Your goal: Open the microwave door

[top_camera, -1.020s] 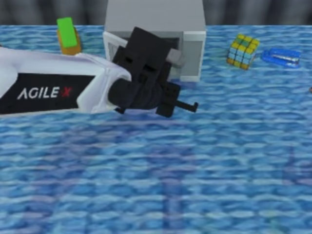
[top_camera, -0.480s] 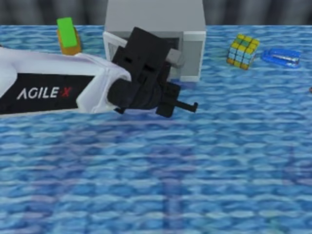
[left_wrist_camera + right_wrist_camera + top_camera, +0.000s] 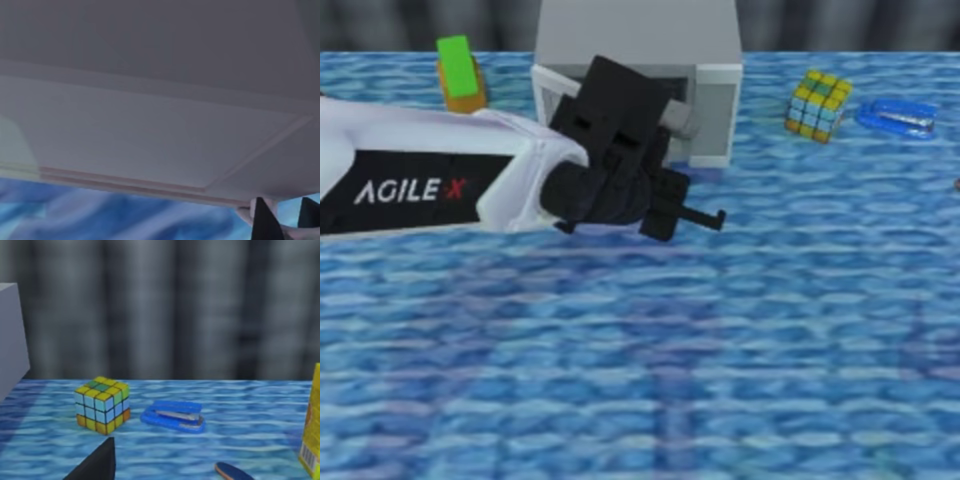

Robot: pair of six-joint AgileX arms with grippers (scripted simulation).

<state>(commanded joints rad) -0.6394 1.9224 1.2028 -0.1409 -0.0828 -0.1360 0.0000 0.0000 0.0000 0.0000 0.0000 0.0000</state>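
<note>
The worktop (image 3: 720,350) is covered by a rippled blue surface like woven cloth or water. One microwave (image 3: 638,40), a boxy light-grey body with a flat matte top, is placed at the worktop's far edge, left of centre. Its door (image 3: 552,92) is a flat silver-framed panel facing the near side; in the left wrist view the door (image 3: 150,135) is seen as a smooth pale panel with a thin raised frame line, and it appears partly open, swung out from the body.

One white left arm with white and red lettering is stretched in from the left, and its blocky black left gripper (image 3: 665,140) is held right against the front of the door, beside a grey bar (image 3: 682,120) that looks like the handle. In the left wrist view two dark fingertips (image 3: 265,222) are seen either side of a pale bar; whether the jaws are clenched on it cannot be told.

The right arm is absent from the top view; only a dark finger (image 3: 97,465) is shown in its wrist view, so its jaws cannot be judged.

Smaller things, one of each: a green block on an orange base (image 3: 460,70), a multicoloured puzzle cube (image 3: 817,104), a glossy blue stapler (image 3: 897,117).
</note>
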